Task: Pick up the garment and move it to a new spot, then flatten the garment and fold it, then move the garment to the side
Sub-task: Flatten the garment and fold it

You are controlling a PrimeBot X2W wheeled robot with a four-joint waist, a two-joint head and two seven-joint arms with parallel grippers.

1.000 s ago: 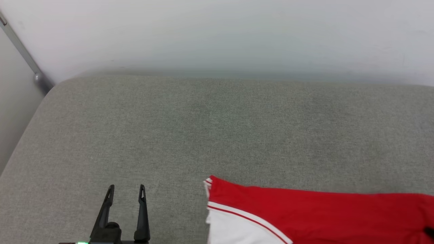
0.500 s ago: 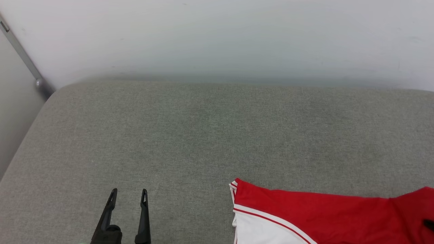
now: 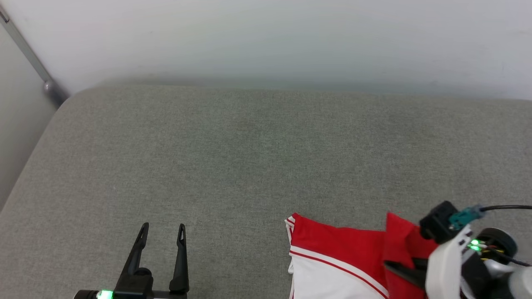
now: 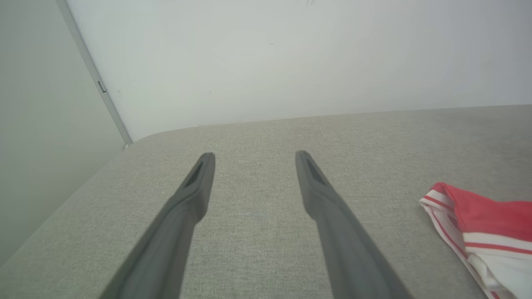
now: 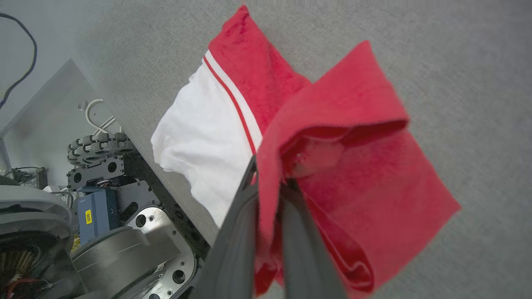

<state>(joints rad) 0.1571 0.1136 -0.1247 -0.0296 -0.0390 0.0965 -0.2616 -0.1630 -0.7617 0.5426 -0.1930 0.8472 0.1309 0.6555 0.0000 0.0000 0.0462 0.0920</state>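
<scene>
The garment (image 3: 332,245), a red shirt with a white red-striped sleeve, lies at the near right of the grey cushion (image 3: 249,158). My right gripper (image 3: 390,265) is shut on a red fold of it, lifted over the rest. In the right wrist view the gripper (image 5: 270,182) pinches the red cloth, and the garment (image 5: 353,166) runs down between the two fingers, its white sleeve to their left. My left gripper (image 3: 163,227) stands open and empty at the near left, well apart from the shirt. The left wrist view shows that gripper (image 4: 254,155) over bare cushion, with the garment's sleeve edge (image 4: 478,216) far right.
A white wall (image 3: 266,37) runs behind the cushion. A grey metal bar (image 3: 25,54) slants down the wall at the far left, by the cushion's left corner. My own wheeled base (image 5: 104,199) shows below the cushion's front edge.
My right gripper has come into the head view, carrying a red fold up and leftward over the shirt. The camera has shifted a little. The left gripper stays open in place.
</scene>
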